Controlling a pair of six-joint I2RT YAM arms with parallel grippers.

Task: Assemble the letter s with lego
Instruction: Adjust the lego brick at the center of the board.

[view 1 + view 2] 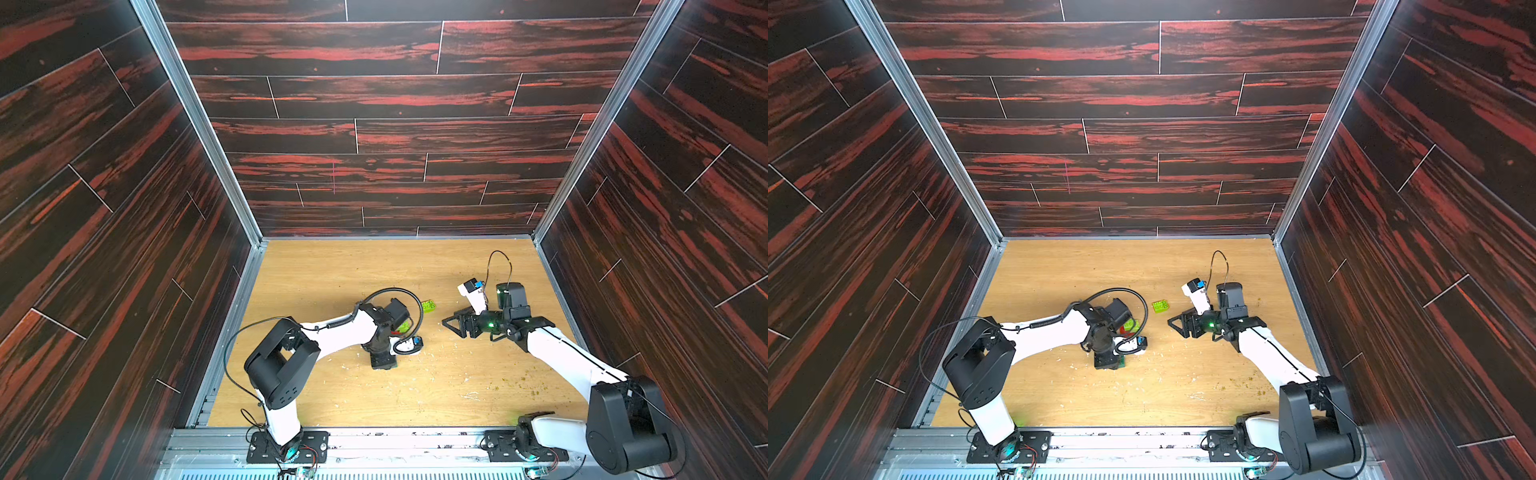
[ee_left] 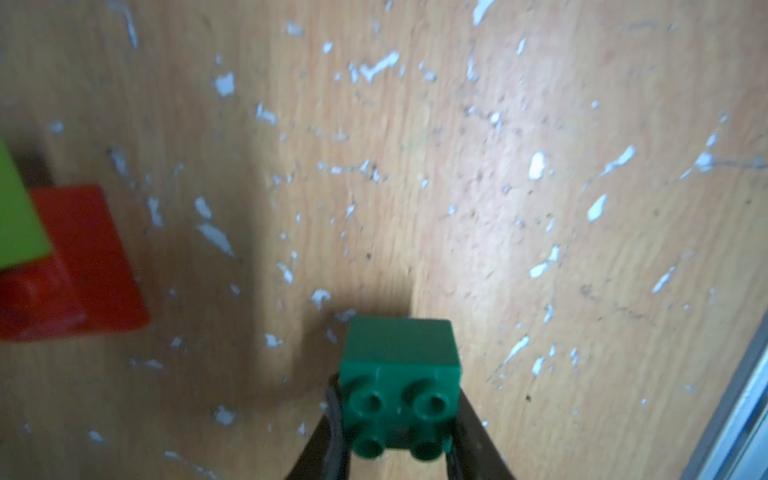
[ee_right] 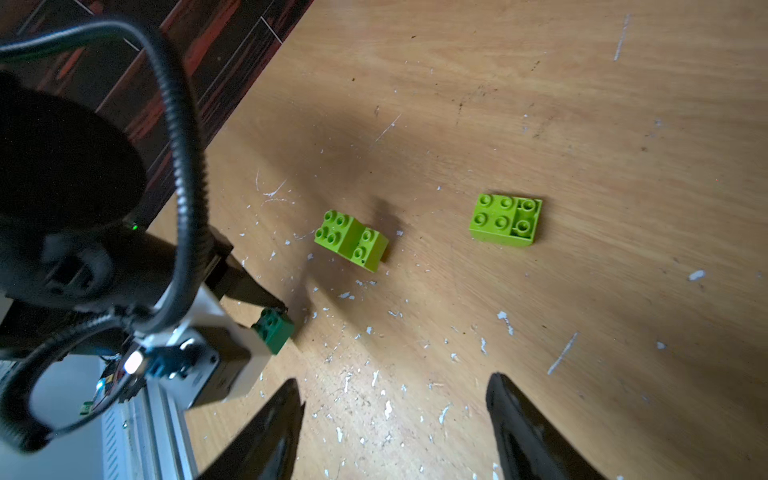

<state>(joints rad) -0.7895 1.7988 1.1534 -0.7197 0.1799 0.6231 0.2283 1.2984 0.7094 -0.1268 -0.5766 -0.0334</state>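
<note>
Our left gripper (image 2: 395, 419) pinches the dark green brick (image 2: 399, 357), we judge to carry it to the red brick (image 2: 83, 257) just farther off; our right gripper (image 3: 392, 384) hangs open.

Lego is showing in four lots on the table (image 1: 332, 270): one dark green brick (image 2: 399, 374), one red brick (image 2: 83, 266) and two in lime. One lime green piece (image 3: 351, 240) is sitting on the red brick, at 12 o'clock from the dark green brick seen from above. The other lime green piece (image 3: 505, 220) is lying at 2 o'clock from the first. Each is looking stepped, so possibly more than one brick. Two grippers are showing: the left gripper (image 2: 397, 415) and the right gripper (image 3: 395, 382).
</note>
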